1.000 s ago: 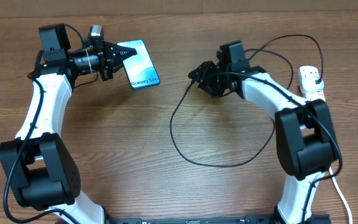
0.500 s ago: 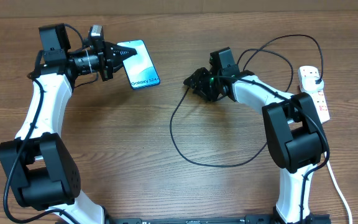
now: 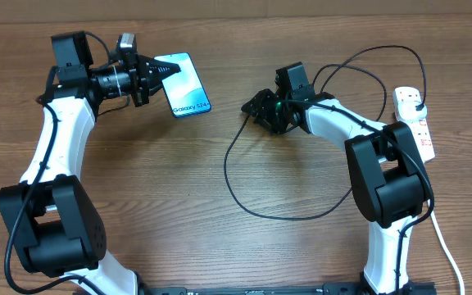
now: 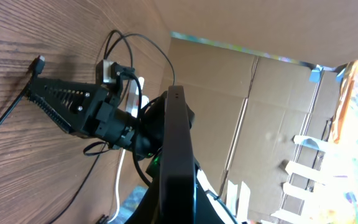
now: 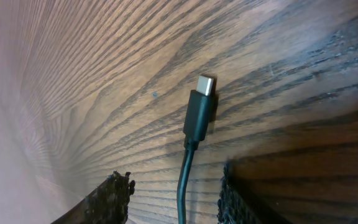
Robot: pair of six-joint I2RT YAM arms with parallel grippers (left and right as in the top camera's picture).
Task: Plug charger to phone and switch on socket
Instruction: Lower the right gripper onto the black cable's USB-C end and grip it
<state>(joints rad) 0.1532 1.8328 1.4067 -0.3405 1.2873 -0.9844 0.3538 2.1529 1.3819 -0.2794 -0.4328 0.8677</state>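
Charger (image 5: pixel 199 115) connector tip lies flat on the wooden table (image 5: pixel 104 74), between the fingers (image 5: pixel 114 196) of the right gripper (image 5: pixel 174 196), which stand half parted and hold nothing. Its cable loops back to the socket (image 3: pixel 416 119). Well apart, the left gripper (image 3: pixel 156 75) clamps the phone (image 3: pixel 185 86) by one edge.

The left arm (image 3: pixel 52 143) and right arm (image 3: pixel 347 123) share one build: smooth white link shells between bulky black joint housings, with thin black cables looped along them. A small green light (image 3: pixel 279 104) glows at the upper middle of the overhead frame. The left claw (image 3: pixel 157 74) and right claw (image 3: pixel 251 105) are black. The right one's fingertips (image 5: pixel 114 193) look rough and pitted.
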